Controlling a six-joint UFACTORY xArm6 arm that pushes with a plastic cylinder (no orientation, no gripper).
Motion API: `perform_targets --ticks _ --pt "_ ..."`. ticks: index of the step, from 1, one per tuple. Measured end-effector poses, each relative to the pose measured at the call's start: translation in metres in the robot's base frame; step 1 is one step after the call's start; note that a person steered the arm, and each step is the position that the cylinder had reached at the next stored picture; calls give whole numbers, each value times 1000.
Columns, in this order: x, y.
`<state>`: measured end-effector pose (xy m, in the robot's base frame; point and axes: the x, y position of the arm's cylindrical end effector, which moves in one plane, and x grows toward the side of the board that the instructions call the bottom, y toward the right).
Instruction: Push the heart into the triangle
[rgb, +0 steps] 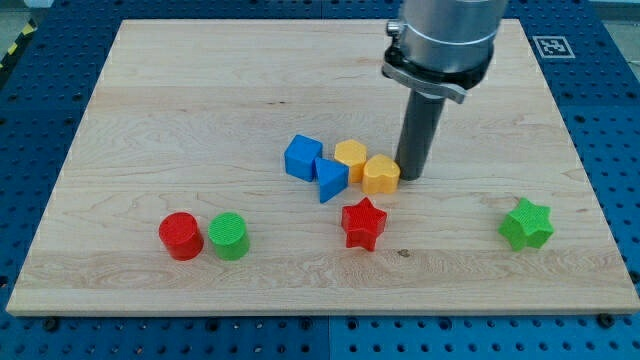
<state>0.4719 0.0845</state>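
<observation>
Dark and straight, our tip (412, 176) has no jaws; it touches the yellow heart (380, 174) on its right. Left of the heart, the blue triangle (331, 180) sits very close. We're nearly done.

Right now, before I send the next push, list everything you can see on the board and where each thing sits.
blue cube block: one, blue, left end of the centre cluster
blue triangle block: one, blue, centre, touching the cube's right side
yellow hexagon-like block: one, yellow, above-right of the triangle
yellow heart block: one, yellow, right end of the cluster
red star block: one, red, below the cluster
red cylinder block: one, red, lower left
green cylinder block: one, green, beside the red cylinder on its right
green star block: one, green, lower right
wooden board: one, light wood, under everything
my tip: one, dark rod, against the heart's right side
</observation>
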Motion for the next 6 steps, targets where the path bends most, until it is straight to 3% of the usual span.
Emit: perform_targets --ticks 6 --pt "78 -24"
